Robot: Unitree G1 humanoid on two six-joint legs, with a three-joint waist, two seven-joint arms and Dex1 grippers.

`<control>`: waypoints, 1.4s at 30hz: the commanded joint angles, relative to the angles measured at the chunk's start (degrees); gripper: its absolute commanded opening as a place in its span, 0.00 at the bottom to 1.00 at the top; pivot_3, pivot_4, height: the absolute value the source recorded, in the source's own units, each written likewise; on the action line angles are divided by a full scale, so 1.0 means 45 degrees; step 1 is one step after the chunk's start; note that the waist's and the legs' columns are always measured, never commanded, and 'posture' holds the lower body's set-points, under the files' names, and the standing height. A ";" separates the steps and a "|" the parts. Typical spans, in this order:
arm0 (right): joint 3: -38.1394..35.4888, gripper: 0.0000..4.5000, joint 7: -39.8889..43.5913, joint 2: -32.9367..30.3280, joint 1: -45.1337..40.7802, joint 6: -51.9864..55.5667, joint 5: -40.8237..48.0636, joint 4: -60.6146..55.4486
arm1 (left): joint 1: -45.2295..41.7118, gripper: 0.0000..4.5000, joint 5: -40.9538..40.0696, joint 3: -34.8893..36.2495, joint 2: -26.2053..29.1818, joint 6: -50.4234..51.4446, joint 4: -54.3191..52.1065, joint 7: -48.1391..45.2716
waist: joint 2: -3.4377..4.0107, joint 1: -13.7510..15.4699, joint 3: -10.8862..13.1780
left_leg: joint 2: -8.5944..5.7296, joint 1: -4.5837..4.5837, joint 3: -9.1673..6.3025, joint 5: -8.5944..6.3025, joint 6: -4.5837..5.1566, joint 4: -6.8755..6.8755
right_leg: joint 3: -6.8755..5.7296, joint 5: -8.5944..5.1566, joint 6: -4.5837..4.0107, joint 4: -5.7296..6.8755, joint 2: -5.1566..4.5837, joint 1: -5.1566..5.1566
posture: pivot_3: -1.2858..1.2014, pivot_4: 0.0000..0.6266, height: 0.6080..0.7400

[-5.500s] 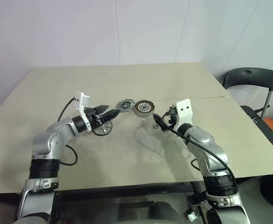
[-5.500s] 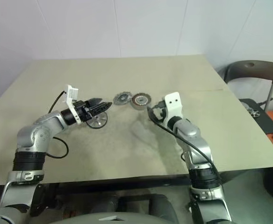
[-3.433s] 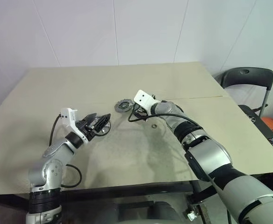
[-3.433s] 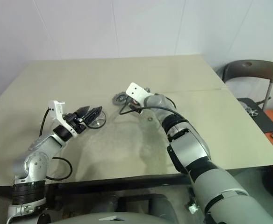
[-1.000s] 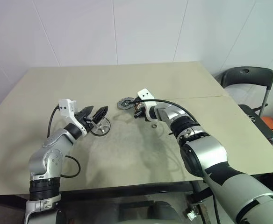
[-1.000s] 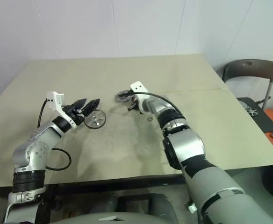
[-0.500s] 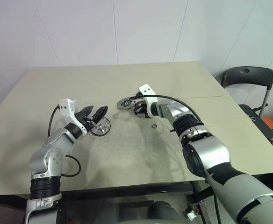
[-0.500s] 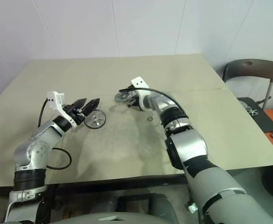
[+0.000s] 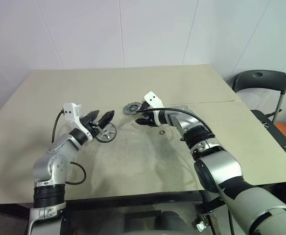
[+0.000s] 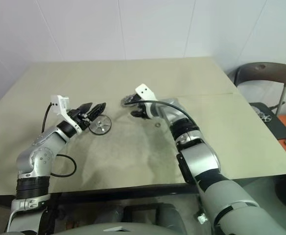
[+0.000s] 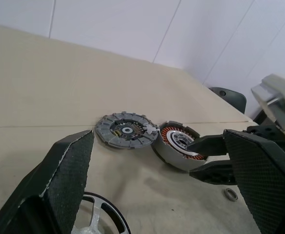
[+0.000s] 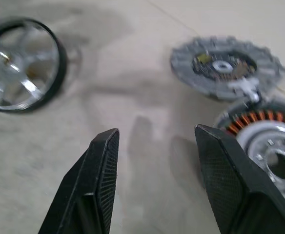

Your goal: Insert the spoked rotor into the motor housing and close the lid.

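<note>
The left arm is bent at the elbow and reaches forward over the left part of the table [image 9: 45, 93]. Its gripper [image 9: 104, 119] points about level, toward the right, and hangs just above the spoked rotor [image 9: 105, 133], which lies flat on the table. The two fingers [image 11: 67, 170] of this gripper stand wide apart and hold nothing.

The right arm stretches far forward and across toward the middle of the table, with the wrist turned to the left. Its gripper [image 9: 142, 121] points down and to the left, close to the motor housing [image 11: 179, 148]. In the right wrist view its fingers [image 12: 101, 180] are parted with a clear gap between them, and nothing is between them.

The motor housing sits near the middle of the table, with its copper coils facing up. The lid [image 11: 126, 130] lies flat just beside it, on its left and a little farther away, and the two seem to touch at the edge. A small ring [image 9: 161, 131] lies on the table near the right gripper.
</note>
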 commanded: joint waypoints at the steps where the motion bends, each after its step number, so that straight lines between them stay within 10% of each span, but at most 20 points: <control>1: -0.0217 0.57 -0.0513 -0.0160 -0.0315 -0.0520 -0.0023 0.0328 | -0.0108 1.00 -0.0033 0.0131 0.0050 -0.0182 -0.0362 0.0006 | 0.0000 -0.0003 0.0000 | 0.0000 0.0000 0.0000 0.0000 0.0000 -0.0001 | 0.0000 0.0000 0.0000 0.0000 0.0000 0.0000 | 0.52 0.00 1.00; 42: 0.0023 0.57 -0.2139 -0.0189 0.0239 -0.0861 -0.0626 0.0791 | 0.0116 1.00 -0.0007 -0.0012 -0.0055 -0.0020 -0.0570 0.0380 | -0.0002 0.0000 -0.0002 | 0.0000 0.0008 0.0000 0.0000 0.0000 0.0003 | 0.0000 0.0004 -0.0006 0.0003 0.0000 0.0008 | 0.52 0.00 1.00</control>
